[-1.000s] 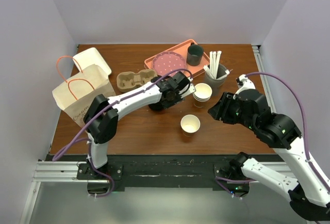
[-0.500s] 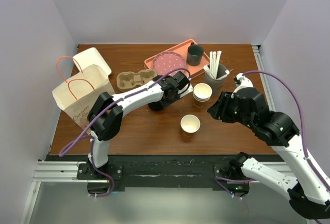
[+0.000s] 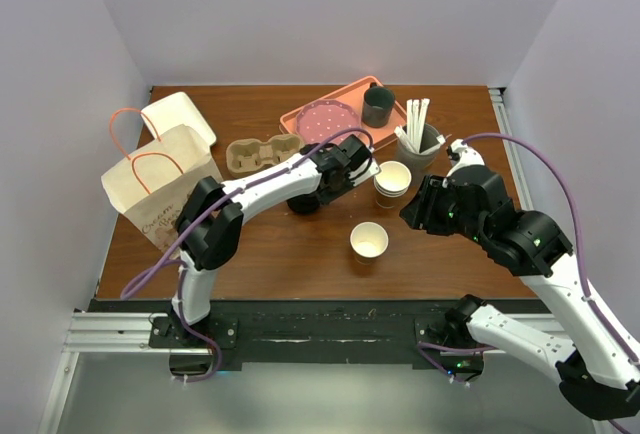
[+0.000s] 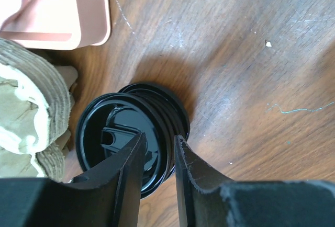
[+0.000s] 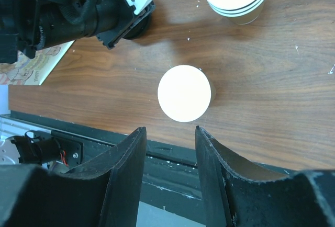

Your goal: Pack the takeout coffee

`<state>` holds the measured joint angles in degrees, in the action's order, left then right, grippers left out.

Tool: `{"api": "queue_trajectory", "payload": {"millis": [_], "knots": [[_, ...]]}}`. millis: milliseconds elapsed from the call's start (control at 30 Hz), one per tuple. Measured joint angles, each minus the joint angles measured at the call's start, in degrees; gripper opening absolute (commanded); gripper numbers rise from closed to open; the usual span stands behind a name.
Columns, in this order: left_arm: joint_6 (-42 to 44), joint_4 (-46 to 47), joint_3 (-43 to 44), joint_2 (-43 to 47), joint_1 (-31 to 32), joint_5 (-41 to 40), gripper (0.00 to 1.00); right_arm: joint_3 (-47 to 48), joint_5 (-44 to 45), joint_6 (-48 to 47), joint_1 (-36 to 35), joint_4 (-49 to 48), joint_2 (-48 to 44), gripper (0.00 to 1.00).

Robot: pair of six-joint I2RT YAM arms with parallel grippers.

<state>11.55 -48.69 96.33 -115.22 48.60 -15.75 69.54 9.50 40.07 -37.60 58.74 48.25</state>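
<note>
Print on paper bag (image 3: 155, 194) too small to read; no other txt.

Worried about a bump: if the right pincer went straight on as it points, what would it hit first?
Probably the lone open cup: in the wrist view it sits just ahead of the right pincer, in line with the open gap. How far off it is, is hard to tell.

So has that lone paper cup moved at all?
No. The lone paper cup sits where it was, same gap below the cup stack.
</note>
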Motion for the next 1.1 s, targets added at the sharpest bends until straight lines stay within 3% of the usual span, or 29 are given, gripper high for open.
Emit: {"api": "queue_trajectory", "payload": {"millis": [333,567,800,900,1100], "knots": [[0.0,-0.2,0.0,-1.1,0.0,0.3,0.29,0.0,0.0,0.0,0.0,0.0,-0.3,0.45],[-0.2,-0.2,0.0,-1.1,0.0,0.1,0.14,0.0,0.0,0.0,0.0,0.0,-0.4,0.45],[-0.5,-0.3,0.4,-1.1,0.0,-0.5,0.07,0.0,0.0,0.0,0.0,-0.1,-0.4,0.45],[-0.7,-0.3,0.7,-1.1,0.0,-0.8,0.07,0.0,0.0,0.0,0.0,-0.4,-0.4,0.45],[-2.0,-0.7,1.7,-1.1,0.0,-0.7,0.21,0.0,0.0,0.2,0.0,-0.5,-0.4,0.45]]}}
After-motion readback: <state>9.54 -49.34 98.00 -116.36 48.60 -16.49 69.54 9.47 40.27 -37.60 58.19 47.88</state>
